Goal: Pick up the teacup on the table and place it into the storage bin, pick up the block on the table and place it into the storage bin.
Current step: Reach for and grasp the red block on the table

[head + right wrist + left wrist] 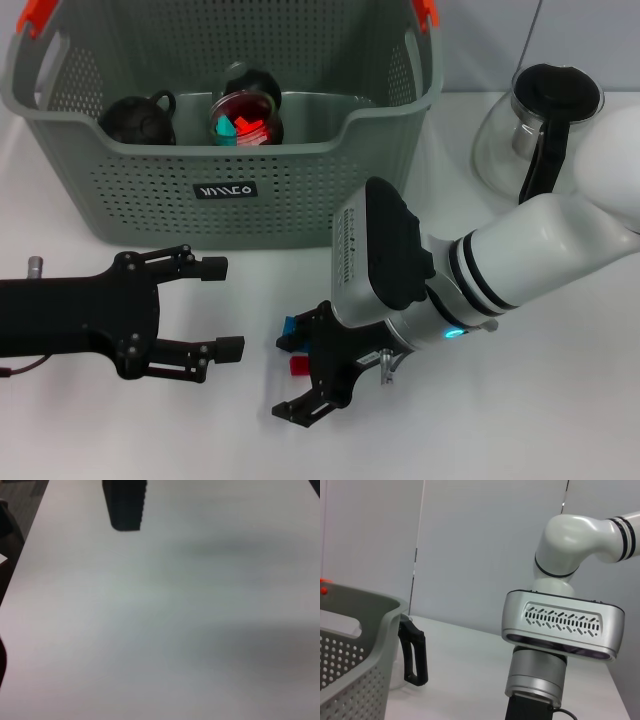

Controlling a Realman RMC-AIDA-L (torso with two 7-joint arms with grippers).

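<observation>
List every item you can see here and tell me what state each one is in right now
storage bin: upright on the table, already holding dark teaware and a cup with coloured pieces
block: on the table, partly hidden between the right gripper's jaws
glass pot: upright, black lid on
left gripper: open, hovering empty in front of the bin
right gripper: open, lowered around the block

Perforated matt plastic storage bin (150, 190) (glossy glass carafe (505, 140) beside it)

The white table (560, 420) carries the storage bin (230, 190) beyond both grippers, a glass pot (530, 130) behind the right arm, and blocks (292, 345) at the right gripper (300, 375).
</observation>
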